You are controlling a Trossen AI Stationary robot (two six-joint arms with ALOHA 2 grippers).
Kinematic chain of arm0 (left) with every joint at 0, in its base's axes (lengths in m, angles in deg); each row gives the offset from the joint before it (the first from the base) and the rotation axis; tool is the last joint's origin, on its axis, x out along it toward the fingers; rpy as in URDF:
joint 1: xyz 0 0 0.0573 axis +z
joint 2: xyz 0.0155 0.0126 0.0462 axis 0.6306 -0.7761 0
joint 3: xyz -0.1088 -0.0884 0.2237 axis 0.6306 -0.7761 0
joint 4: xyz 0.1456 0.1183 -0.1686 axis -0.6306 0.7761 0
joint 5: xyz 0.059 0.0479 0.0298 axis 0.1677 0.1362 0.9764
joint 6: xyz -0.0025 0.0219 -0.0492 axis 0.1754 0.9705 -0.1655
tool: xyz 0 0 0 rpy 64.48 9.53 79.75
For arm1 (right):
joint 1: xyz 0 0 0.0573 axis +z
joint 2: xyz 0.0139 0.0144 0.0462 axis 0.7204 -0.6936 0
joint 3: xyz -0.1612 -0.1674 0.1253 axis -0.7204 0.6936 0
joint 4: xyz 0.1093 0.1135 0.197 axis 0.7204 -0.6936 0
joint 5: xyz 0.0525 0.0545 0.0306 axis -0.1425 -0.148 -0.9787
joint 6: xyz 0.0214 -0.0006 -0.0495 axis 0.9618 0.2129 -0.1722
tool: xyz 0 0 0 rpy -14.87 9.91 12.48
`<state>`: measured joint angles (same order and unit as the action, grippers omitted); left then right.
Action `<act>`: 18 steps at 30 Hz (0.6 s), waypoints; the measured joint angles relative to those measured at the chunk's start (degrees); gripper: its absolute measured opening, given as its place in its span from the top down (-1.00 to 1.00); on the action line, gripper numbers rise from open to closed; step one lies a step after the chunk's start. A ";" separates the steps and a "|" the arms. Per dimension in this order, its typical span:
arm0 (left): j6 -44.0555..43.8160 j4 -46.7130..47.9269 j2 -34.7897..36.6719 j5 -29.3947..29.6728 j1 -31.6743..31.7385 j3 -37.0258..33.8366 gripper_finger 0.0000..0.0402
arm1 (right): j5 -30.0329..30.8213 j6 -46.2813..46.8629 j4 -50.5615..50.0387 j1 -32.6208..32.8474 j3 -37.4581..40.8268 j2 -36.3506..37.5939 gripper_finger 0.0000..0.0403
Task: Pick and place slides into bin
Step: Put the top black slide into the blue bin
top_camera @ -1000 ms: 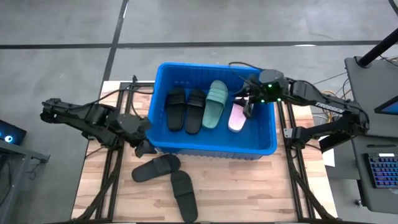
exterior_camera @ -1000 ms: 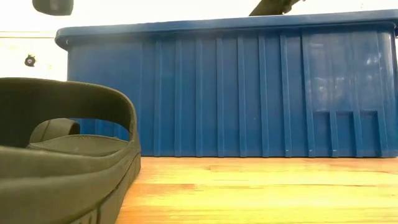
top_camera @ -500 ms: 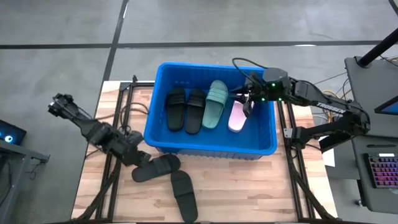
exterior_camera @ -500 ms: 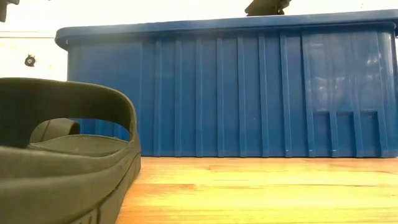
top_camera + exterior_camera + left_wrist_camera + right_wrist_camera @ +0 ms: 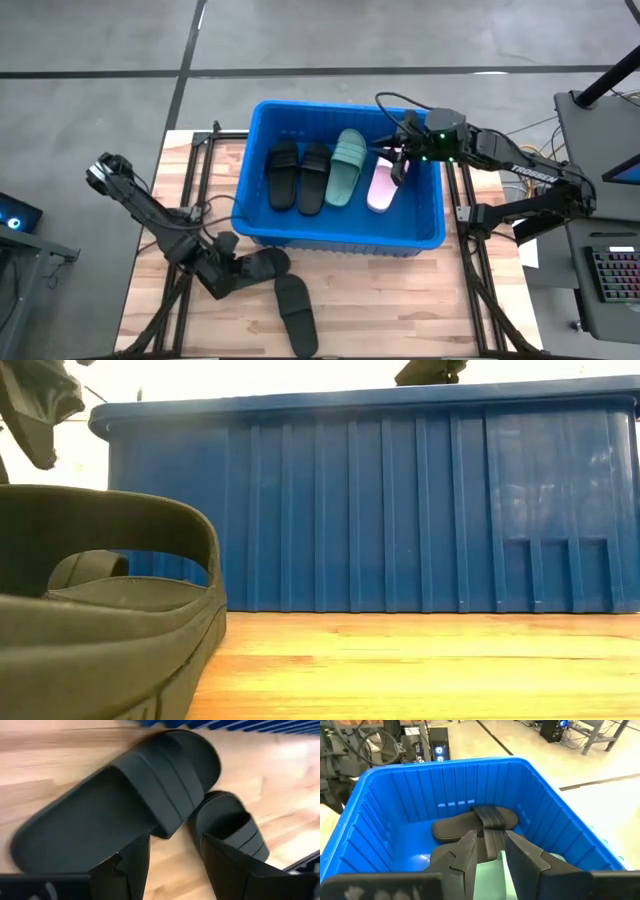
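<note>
**A:** Where are the slides, and which arm is nearer those left out?

**B:** Four lie inside the blue bin (image 5: pixel 262 225); two black ones remain on the table (image 5: pixel 400 300) in front of it; the left gripper (image 5: pixel 222 282) hangs just beside the nearer black slide (image 5: pixel 252 269), its fingers parted and empty; that slide's long axis runs slantwise away from the fingers towards the bin.

**A:** And the other arm?

**B:** The right gripper (image 5: pixel 400 165) hovers over the bin's right end, fingers narrow, holding nothing.
</note>
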<state>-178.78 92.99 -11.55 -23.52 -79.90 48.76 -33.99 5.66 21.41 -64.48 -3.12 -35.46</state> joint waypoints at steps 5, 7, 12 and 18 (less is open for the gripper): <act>-2.27 -5.93 -1.07 4.01 -1.39 -3.97 0.20 | -0.02 0.07 -0.01 0.00 0.00 0.01 0.57; -2.34 -7.48 -1.97 4.17 -1.37 -5.01 0.20 | -0.02 0.07 -0.02 0.00 0.00 0.00 0.57; -2.34 -8.41 -4.79 4.22 -1.39 -5.75 0.20 | -0.02 1.04 -0.04 0.00 0.00 0.00 0.56; -3.32 -10.27 -8.65 5.54 -1.39 -5.80 0.20 | -0.02 1.17 -0.02 0.00 0.00 0.01 0.58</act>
<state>-182.10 82.72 -20.21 -17.98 -81.29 42.97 -34.01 6.83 21.38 -64.48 -3.12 -35.45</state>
